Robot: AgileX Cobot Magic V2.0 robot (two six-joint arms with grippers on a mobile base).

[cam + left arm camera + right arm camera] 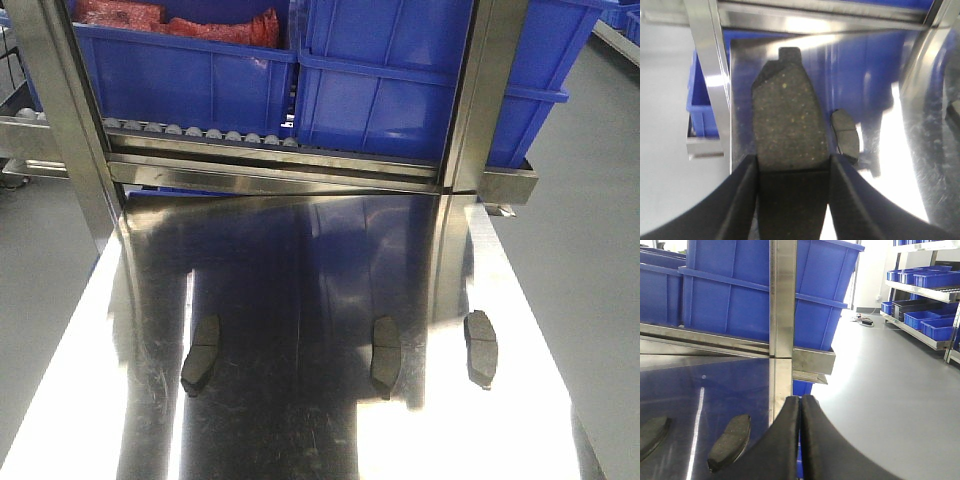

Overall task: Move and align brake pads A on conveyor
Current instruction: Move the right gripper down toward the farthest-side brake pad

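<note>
Gripping one brake pad by its side edges, the left gripper is shown closed on it, with the pad's long axis projecting straight ahead. Three further pads are laid in a row on the steel tabletop. The right gripper, empty and pressed fully closed, is placed nearest the rightmost pad. A roller conveyor is shown.

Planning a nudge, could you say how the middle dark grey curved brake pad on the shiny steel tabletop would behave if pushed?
The middle dark grey brake pad probably slides readily: the polished steel tabletop looks slick. Lying flat and low, it seems unlikely to tip or roll.
</note>
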